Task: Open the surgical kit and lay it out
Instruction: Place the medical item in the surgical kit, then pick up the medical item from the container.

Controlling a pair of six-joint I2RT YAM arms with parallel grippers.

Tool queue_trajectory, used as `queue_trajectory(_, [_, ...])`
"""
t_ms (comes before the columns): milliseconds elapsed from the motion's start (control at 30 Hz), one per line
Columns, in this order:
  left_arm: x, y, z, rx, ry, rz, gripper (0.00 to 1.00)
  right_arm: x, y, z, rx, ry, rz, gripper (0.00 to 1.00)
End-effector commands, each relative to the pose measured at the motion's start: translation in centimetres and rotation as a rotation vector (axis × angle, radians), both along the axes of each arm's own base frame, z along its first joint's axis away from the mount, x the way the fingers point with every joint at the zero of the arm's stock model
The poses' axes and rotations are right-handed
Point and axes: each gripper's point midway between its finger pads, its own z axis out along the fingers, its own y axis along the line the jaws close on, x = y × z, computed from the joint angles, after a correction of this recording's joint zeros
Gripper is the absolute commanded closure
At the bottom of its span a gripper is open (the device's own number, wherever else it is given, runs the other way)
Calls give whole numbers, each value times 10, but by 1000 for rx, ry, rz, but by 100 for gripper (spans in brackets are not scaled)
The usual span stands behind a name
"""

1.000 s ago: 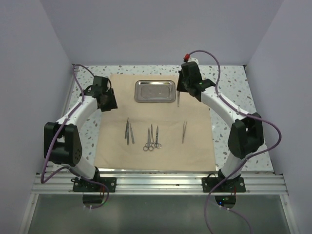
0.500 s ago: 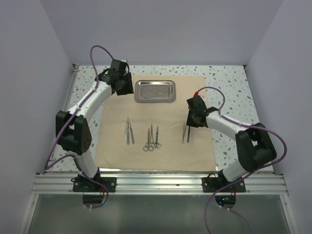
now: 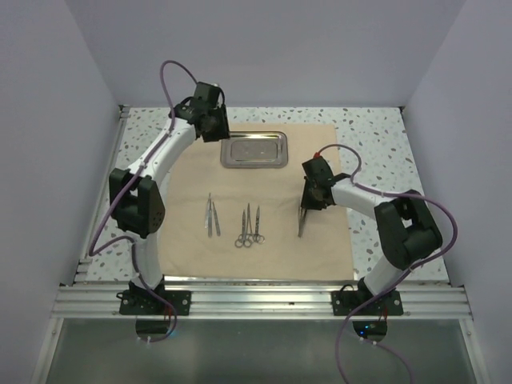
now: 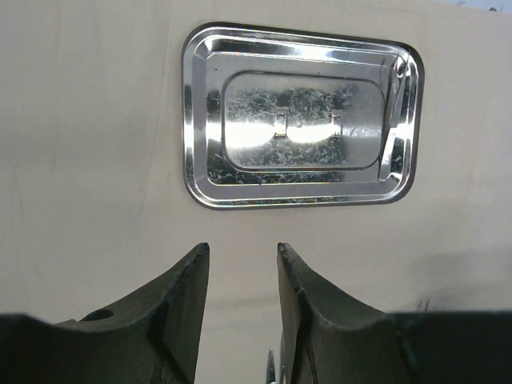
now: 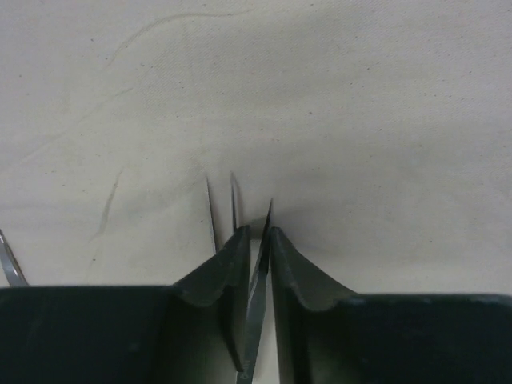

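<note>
While the right gripper [image 5: 258,234] was letting go of a slim instrument [image 5: 264,218] at lower centre, just beside the tweezers [image 5: 213,210], a skewed release could have crossed them; the left gripper [image 4: 240,254] hung parted near the tray [image 4: 192,112].

Steel half-seen at fingers and frame edges

The right gripper [image 5: 259,234] covers part of the thin pointed instrument [image 5: 267,218] it is letting go of, and the lower length of the tweezers [image 5: 211,212]. A silver piece [image 5: 8,262] is cropped at the left edge. In the left wrist view a silver tip [image 4: 271,369] is cut by the bottom edge.
</note>
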Motion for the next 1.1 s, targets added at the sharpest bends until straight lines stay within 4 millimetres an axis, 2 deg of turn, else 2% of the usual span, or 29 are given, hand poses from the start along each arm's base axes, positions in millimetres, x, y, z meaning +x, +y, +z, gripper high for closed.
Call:
queue_trajectory(0, [19, -17, 19, -37, -47, -5, 57, 9, 11, 22, 39, -30, 19, 74])
queue_trajectory(33, [24, -22, 8, -35, -29, -10, 57, 6, 8, 31, 37, -38, 18, 63])
queue_trajectory(67, [27, -29, 6, -43, -29, -22, 57, 5, 7, 36, 35, -46, 21, 57])
queue_trajectory(100, [35, -36, 15, -57, -56, -30, 57, 4, 6, 43, 33, -55, 24, 52])
queue_trajectory(133, [39, -45, 2, -53, -40, -42, 56, 0, 3, 52, 29, -65, 22, 43])
queue_trajectory(167, [43, -50, 0, -56, -47, -48, 56, 0, 2, 62, 32, -81, 24, 40])
queue_trajectory(200, [51, -57, 9, -70, -76, -51, 56, -1, 0, 69, 29, -90, 28, 39])
queue_trajectory(233, [56, -67, -6, -69, -58, -60, 56, -7, -4, 75, 19, -84, 27, 37])
queue_trajectory(267, [61, -73, -7, -78, -71, -65, 56, -6, -6, 93, 23, -125, 24, 36])
queue_trajectory(300, [67, -81, -1, -93, -98, -73, 56, -7, -9, 101, 18, -138, 23, 36])
queue_trajectory(333, [69, -92, -14, -96, -87, -84, 55, -14, -14, 108, 6, -135, 24, 36])
queue_trajectory(367, [77, -101, -11, -114, -123, -93, 55, -14, -16, 127, 15, -180, 20, 36])
queue_trajectory(433, [81, -119, -23, -126, -140, -116, 55, -23, -22, 142, 9, -198, 25, 36])
queue_trajectory(500, [91, -137, -22, -155, -205, -140, 56, -29, -26, 164, 24, -245, 30, 37])
queue_trajectory(533, [90, -152, -31, -156, -215, -167, 55, -36, -30, 166, 17, -235, 32, 37])
queue_trajectory(600, [102, -171, -22, -192, -290, -184, 55, -44, -36, 182, 21, -269, 35, 37])
queue_trajectory(633, [103, -181, -35, -194, -288, -194, 55, -52, -41, 184, 10, -261, 34, 37])
queue_trajectory(700, [112, -194, -26, -223, -351, -190, 55, -60, -47, 187, -2, -263, 35, 37])
queue_trajectory(800, [122, -204, -28, -211, -423, -155, 55, -76, -60, 193, -24, -272, 26, 37])
queue_trajectory(833, [122, -209, -35, -197, -429, -156, 55, -83, -67, 196, -40, -279, 16, 37])
queue_trajectory(900, [130, -209, -33, -178, -461, -125, 55, -89, -73, 198, -52, -286, 4, 37])
queue_trajectory(933, [132, -209, -46, -158, -451, -123, 56, -94, -77, 200, -58, -291, 0, 37])
queue_trajectory(1067, [137, -204, -63, -91, -458, -90, 57, -105, -91, 203, -84, -306, -29, 37])
